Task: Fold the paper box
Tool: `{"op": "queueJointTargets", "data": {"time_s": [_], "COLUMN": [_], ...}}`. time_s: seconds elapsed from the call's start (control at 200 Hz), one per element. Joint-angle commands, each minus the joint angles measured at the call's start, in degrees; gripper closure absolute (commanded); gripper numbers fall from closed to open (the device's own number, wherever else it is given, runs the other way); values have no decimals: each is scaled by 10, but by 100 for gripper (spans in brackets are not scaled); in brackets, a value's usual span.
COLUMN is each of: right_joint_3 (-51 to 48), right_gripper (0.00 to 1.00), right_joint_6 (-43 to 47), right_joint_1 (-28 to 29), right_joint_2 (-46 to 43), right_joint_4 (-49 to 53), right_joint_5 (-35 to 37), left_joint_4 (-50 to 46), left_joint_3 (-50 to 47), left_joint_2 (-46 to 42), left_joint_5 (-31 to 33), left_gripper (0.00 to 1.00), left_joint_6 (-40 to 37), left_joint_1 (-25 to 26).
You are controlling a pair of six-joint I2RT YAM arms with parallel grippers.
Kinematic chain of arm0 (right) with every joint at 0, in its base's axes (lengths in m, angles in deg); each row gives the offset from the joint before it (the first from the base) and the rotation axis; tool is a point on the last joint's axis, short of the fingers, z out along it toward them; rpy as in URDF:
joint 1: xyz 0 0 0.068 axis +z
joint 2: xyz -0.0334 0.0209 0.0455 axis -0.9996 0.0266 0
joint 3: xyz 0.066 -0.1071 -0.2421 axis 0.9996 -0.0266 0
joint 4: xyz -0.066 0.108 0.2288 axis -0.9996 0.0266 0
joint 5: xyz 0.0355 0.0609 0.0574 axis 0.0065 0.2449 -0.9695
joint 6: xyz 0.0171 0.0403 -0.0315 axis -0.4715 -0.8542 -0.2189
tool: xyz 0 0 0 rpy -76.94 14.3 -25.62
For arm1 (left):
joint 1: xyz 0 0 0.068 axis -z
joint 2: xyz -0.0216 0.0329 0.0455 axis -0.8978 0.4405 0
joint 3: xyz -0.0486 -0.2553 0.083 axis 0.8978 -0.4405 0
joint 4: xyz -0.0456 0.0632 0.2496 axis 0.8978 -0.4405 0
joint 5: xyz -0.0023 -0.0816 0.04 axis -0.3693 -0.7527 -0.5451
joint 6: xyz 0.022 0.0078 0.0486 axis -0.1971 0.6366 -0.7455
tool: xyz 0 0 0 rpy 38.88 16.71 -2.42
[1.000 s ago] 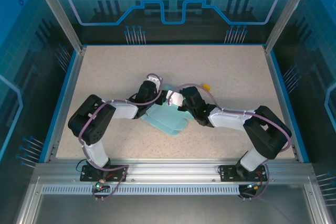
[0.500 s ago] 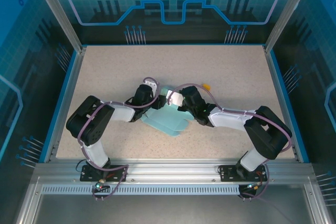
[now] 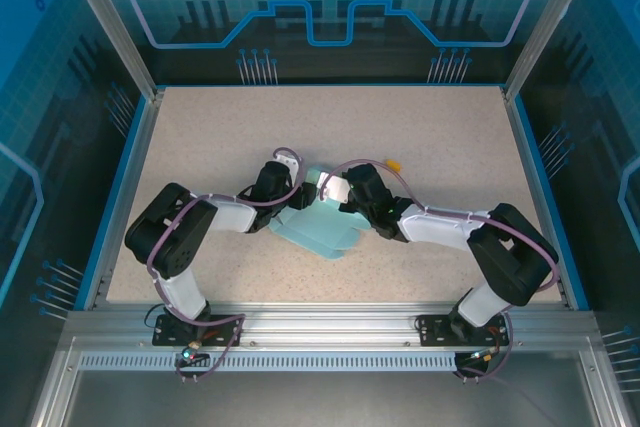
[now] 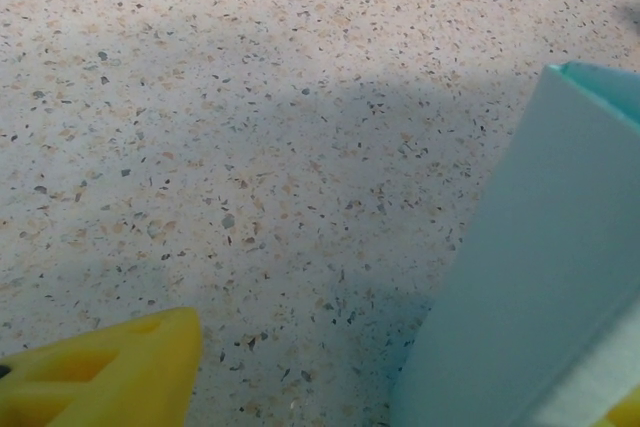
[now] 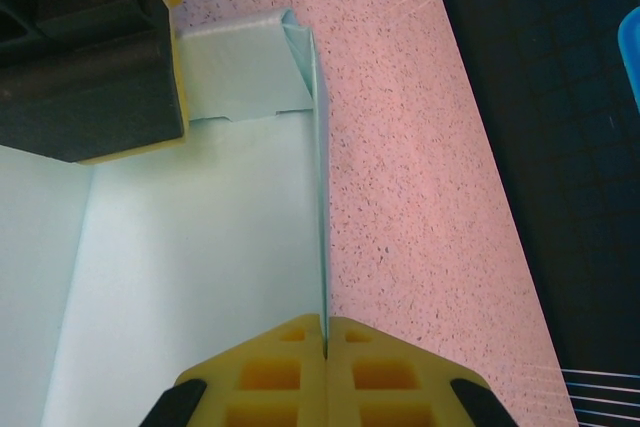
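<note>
Right wrist view settles the grip: the right claw [image 5: 324,329] is pressed together on the top edge of an upright wall of the paper box [image 5: 200,247]. The thin card runs straight away from its fingertips to a folded corner at the far end. The left claw [image 5: 90,57] sits at that far corner, beside the short end flap. In the left wrist view its yellow fingers [image 4: 110,372] stand spread. A pale blue wall rises on their right side, inside the gap but not pinched. From above, the box lies in the middle of the bench [image 3: 450,137], between the two claws, with its flat flaps trailing towards the near edge. The left claw is the free one, and the wall it must work lies to its right. I judge the next move is a shift that way and a closing or a push.
</note>
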Motion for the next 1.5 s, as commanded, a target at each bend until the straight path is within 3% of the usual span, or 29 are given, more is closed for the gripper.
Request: {"op": "queueJointTargets", "data": {"time_s": [0.0, 0.31, 0.685, 0.986, 1.146, 1.271, 1.496], "right_joint_3": [10, 11, 4, -4, -9, -13, -2], "right_gripper": [100, 100, 100, 100, 100, 100, 100], "right_joint_6": [-9, -7, -22, -39, -46, -55, -47], "right_joint_1": [-9, -8, 1, 16, 23, 24, 14], "right_joint_2": [-28, -29, -29, -25, -22, -21, -18], "right_joint_4": [2, 4, 15, 11, 8, 5, 9], "right_joint_5": [21, 23, 0, -8, -7, -7, 19], "left_joint_4": [-36, -22, -33, -81, -108, -128, -73], "left_joint_3": [1, -3, 39, 68, 86, 102, 83], "left_joint_2": [10, 6, 28, 39, 44, 50, 44], "left_joint_5": [0, -19, 36, 128, 160, 175, 97], "left_gripper": [29, 27, 46, 67, 71, 72, 59], "left_joint_6": [-1, 11, 23, 96, 127, 134, 93], "left_joint_1": [-9, -9, -9, -6, -3, 0, 0]}}
